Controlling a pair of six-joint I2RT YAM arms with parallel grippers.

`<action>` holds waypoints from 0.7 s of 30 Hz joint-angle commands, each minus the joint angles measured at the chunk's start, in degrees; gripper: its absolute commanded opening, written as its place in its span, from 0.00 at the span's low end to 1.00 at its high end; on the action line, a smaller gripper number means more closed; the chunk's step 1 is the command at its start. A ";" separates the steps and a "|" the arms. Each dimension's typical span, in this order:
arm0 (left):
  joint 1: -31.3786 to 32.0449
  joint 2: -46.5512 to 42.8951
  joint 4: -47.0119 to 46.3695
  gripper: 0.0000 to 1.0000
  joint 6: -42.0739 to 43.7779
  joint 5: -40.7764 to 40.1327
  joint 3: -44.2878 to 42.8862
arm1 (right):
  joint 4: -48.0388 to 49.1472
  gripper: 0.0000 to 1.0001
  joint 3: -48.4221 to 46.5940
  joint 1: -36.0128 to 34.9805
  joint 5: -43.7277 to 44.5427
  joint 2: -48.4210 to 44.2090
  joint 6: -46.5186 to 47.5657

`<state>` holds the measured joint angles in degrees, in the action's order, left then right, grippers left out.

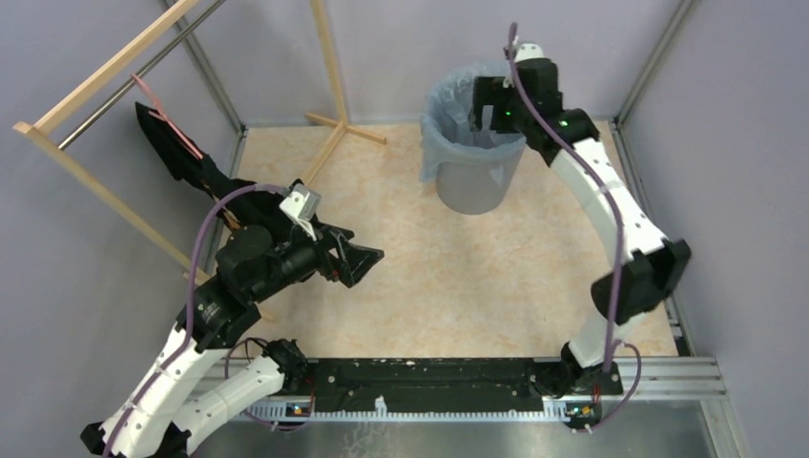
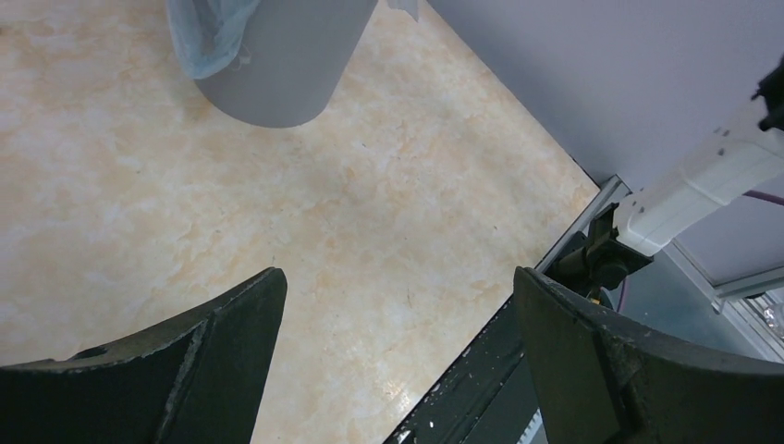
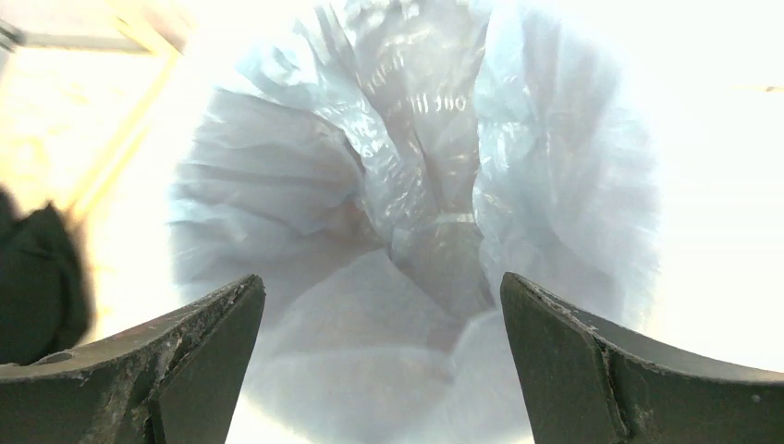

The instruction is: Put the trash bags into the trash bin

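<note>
Tabletop (image 1: 429, 286): marbled beige; I see nothing loose on it between the arms.
Wooden rack (image 1: 105, 65): far left, carries the black cloth (image 1: 176, 153) on a pink hanger. Not part of my task.
Trash bin (image 1: 472, 181): round, grey, upright at the far side of the table.
Trash bag (image 3: 416, 185): pale-blue film inside the bin. Its edge drapes over the rim, and the middle is bunched down the centre. I judge the bag is placed, but the lining is uneven.
Right gripper (image 3: 379, 287): poised over the bin mouth, pointing in. The jaws are spread wide and hold nothing, probably positioned to release or tuck the film.
Left gripper (image 2: 398, 277): high over bare table, well apart from the bin. The jaws are wide and hold nothing; it looks parked clear.
Print: faint lettering on the film, which I cannot read.
</note>
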<state>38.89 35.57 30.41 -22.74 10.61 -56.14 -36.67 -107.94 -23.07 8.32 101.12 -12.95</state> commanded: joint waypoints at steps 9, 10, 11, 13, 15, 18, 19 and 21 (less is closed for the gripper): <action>0.22 0.64 -5.45 0.99 4.57 -1.05 -5.92 | 2.10 0.99 18.65 0.06 -14.48 -35.52 -2.65; 0.22 0.60 -5.45 0.99 4.89 -0.93 -6.56 | 2.16 0.99 20.87 -0.02 -16.44 -38.57 -3.11; 0.22 0.39 -5.61 0.99 5.16 -0.99 -7.14 | 2.31 0.99 23.45 0.00 -17.47 -42.11 -3.44; 0.22 -0.44 -6.46 0.99 5.66 -1.81 -7.78 | 2.09 0.99 28.52 0.05 -17.46 -49.52 -4.02; 0.22 -1.28 -7.29 0.99 6.34 -2.89 -8.11 | 1.84 0.99 33.21 0.03 -16.81 -57.13 -3.98; 0.22 -1.82 -7.75 0.99 7.58 -4.58 -9.32 | -0.87 0.99 35.98 0.04 -14.50 -66.15 -3.87; 0.22 -2.02 -8.07 0.99 7.95 -5.00 -9.60 | -2.55 0.99 35.56 0.09 -13.41 -67.97 -3.64; 0.22 -2.17 -8.45 0.99 8.65 -5.50 -10.19 | -5.96 0.99 33.72 0.03 -11.74 -70.31 -2.92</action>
<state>38.92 33.98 26.06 -16.78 7.49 -63.70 -38.94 -72.34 -23.09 -5.93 35.16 -16.21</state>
